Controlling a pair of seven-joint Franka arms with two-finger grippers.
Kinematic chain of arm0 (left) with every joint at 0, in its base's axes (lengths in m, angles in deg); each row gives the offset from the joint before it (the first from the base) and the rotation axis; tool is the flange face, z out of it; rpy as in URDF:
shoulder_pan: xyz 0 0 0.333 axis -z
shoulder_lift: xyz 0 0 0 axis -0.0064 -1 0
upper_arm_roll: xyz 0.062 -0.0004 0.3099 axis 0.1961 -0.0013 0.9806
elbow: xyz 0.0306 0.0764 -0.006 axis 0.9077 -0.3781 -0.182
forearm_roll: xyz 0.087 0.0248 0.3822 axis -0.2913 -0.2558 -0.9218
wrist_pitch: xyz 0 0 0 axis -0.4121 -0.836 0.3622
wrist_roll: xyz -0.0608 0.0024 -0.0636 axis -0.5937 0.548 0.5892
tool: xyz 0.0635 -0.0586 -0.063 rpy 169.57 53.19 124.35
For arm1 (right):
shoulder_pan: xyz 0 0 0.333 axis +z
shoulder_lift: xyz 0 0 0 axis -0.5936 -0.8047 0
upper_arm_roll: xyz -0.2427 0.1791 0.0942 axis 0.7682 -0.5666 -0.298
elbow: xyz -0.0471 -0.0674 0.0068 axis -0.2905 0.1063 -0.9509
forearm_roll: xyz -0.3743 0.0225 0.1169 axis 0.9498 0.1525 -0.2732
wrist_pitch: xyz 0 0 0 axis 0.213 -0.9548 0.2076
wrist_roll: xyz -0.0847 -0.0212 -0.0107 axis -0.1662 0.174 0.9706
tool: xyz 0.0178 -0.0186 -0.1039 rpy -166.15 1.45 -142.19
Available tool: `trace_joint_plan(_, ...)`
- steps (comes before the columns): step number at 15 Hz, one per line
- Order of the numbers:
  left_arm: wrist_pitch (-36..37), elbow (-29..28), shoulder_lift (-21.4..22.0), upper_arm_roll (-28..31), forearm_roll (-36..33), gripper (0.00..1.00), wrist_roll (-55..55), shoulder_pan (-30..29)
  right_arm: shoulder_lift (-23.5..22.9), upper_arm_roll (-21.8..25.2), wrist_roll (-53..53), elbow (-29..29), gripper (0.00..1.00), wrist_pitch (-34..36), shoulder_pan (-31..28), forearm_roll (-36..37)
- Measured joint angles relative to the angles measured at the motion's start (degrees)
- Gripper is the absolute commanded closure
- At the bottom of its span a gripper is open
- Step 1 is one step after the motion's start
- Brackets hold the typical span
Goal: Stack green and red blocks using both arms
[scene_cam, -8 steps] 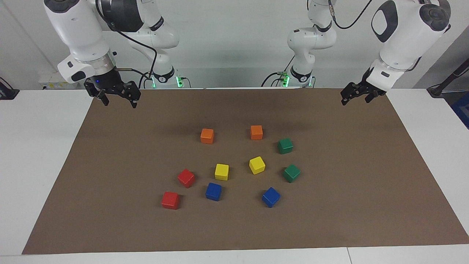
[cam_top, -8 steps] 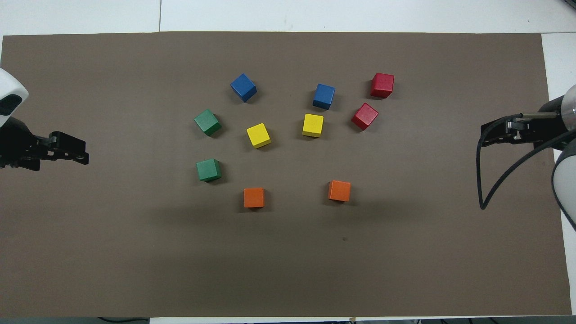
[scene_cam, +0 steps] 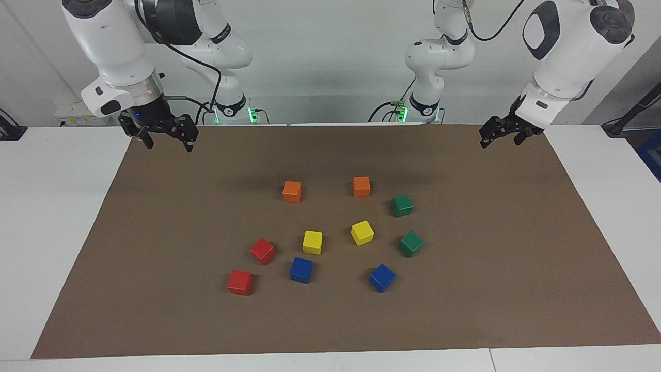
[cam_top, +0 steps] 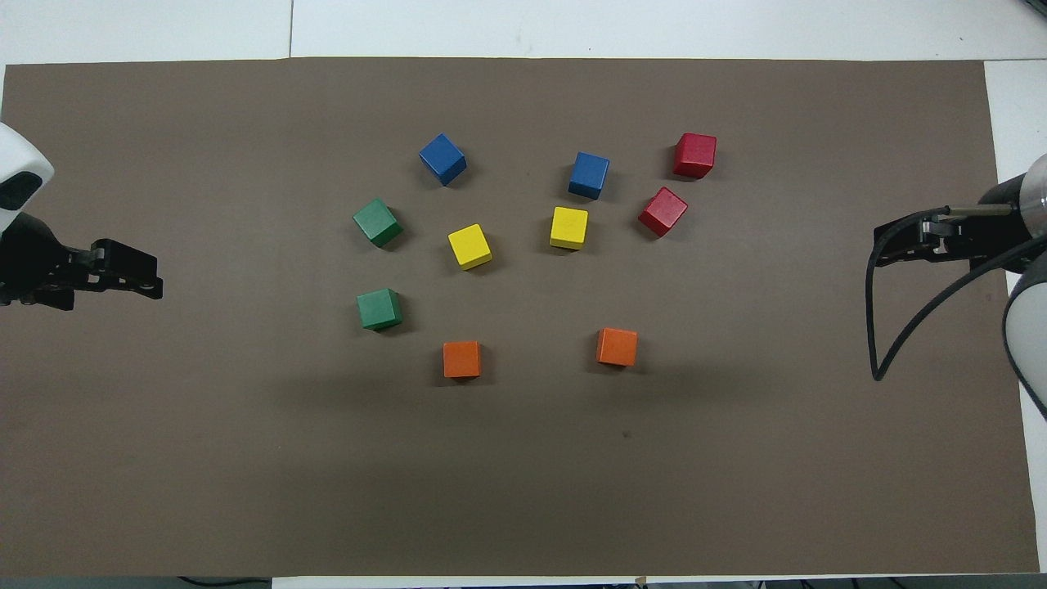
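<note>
Two green blocks lie apart on the brown mat toward the left arm's end, one (scene_cam: pixel 402 205) (cam_top: pixel 379 309) nearer to the robots than the other (scene_cam: pixel 411 244) (cam_top: pixel 377 222). Two red blocks lie apart toward the right arm's end, one (scene_cam: pixel 263 251) (cam_top: pixel 663 211) nearer to the robots than the other (scene_cam: pixel 240 282) (cam_top: pixel 695 155). My left gripper (scene_cam: pixel 500 142) (cam_top: pixel 155 282) is open and empty, raised over the mat's edge at its own end. My right gripper (scene_cam: pixel 169 145) (cam_top: pixel 879 249) is open and empty, raised over the mat's edge at its end.
Two orange cubes (scene_cam: pixel 292 191) (scene_cam: pixel 361 186) lie nearest to the robots. Two yellow cubes (scene_cam: pixel 312 242) (scene_cam: pixel 362 232) lie between the red and green blocks. Two blue cubes (scene_cam: pixel 301 270) (scene_cam: pixel 382 278) lie farther out. The brown mat (scene_cam: pixel 465 310) covers the white table.
</note>
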Motion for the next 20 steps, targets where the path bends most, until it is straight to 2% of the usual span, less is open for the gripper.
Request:
trace_joint_plan(2,-0.2,0.1,0.0,0.0,0.0,0.00,0.0,0.0,0.0,0.0,-1.5,0.0,0.00,0.0,0.0,-0.1)
trace_joint_plan(5,-1.9,-0.4,0.0,-0.3,0.0,0.00,0.0,0.0,0.0,-0.7,-10.9,-0.4,0.00,-1.1,1.4,-1.1)
trace_joint_plan(8,-6.2,-2.2,-1.1,-0.9,0.2,0.00,3.9,1.1,-1.4,-1.1,-25.6,-2.7,0.00,-7.9,6.5,-1.1)
trace_joint_plan(10,-10.5,-4.0,-3.2,-1.1,0.2,0.00,12.5,5.6,-5.6,-1.2,-35.6,-3.6,0.00,-13.4,8.9,-1.1)
trace_joint_plan(13,-21.4,-10.7,-5.5,-1.6,0.2,0.00,20.3,13.3,-14.3,-1.3,-45.9,-3.7,0.00,-22.8,10.7,-1.1)
trace_joint_plan(17,-33.5,-19.8,-7.2,-1.6,0.2,0.00,24.5,17.3,-24.1,-1.3,-47.8,-0.4,0.00,-27.9,11.0,-1.1)
trace_joint_plan(20,-37.8,-22.3,-9.6,-1.5,0.2,0.00,24.8,17.9,-29.7,-1.3,-47.9,4.4,0.00,-28.6,12.4,-1.1)
